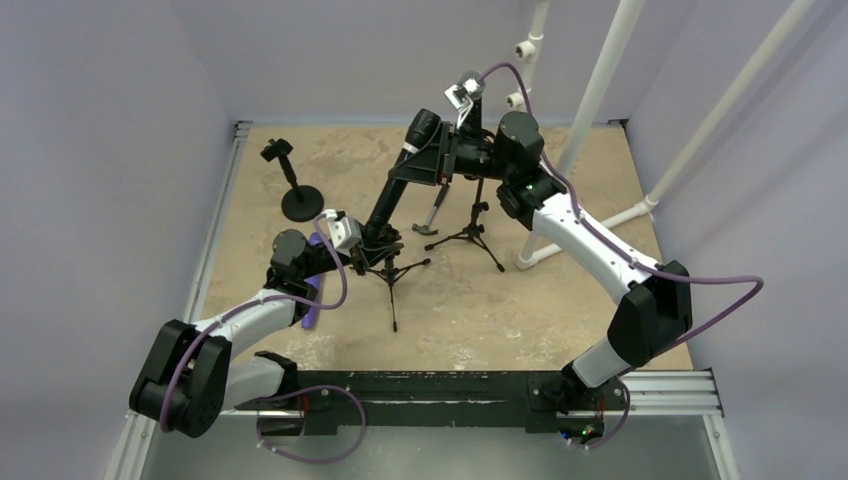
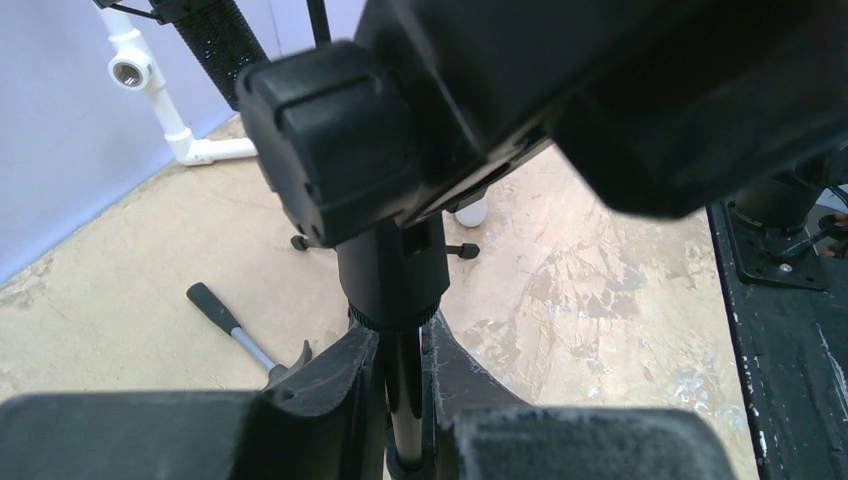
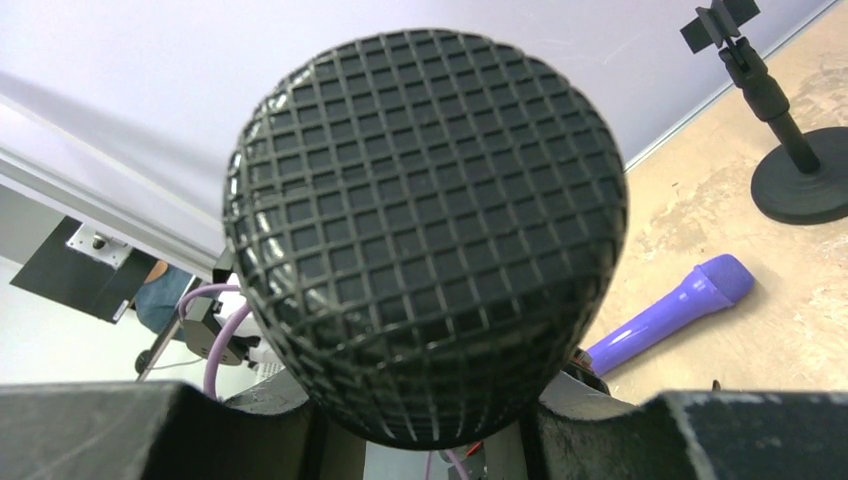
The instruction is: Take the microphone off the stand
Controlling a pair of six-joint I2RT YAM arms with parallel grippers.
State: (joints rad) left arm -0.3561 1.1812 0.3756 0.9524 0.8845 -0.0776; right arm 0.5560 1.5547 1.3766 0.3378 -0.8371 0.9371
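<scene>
Microphone [image 1: 400,180], likely rigid, smooth, at 12 o'clock: right end effector [image 1: 425,155] clamps its body below the grille, left end effector [image 1: 372,245] clamps the stand [image 1: 392,290].

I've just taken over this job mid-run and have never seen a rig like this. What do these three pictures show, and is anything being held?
These are two robot arms bolted side by side at the near edge of a table. The wide picture looks down from above and behind them. The other two come from a camera on each wrist.

The left hand is closed on the thin pole of a tripod stand. The right hand is closed on the black microphone, which sits tilted in that stand. Its mesh head fills the right wrist picture.

A purple microphone and a hammer also lie on the table. A round-base stand and a second tripod stand there too.
</scene>
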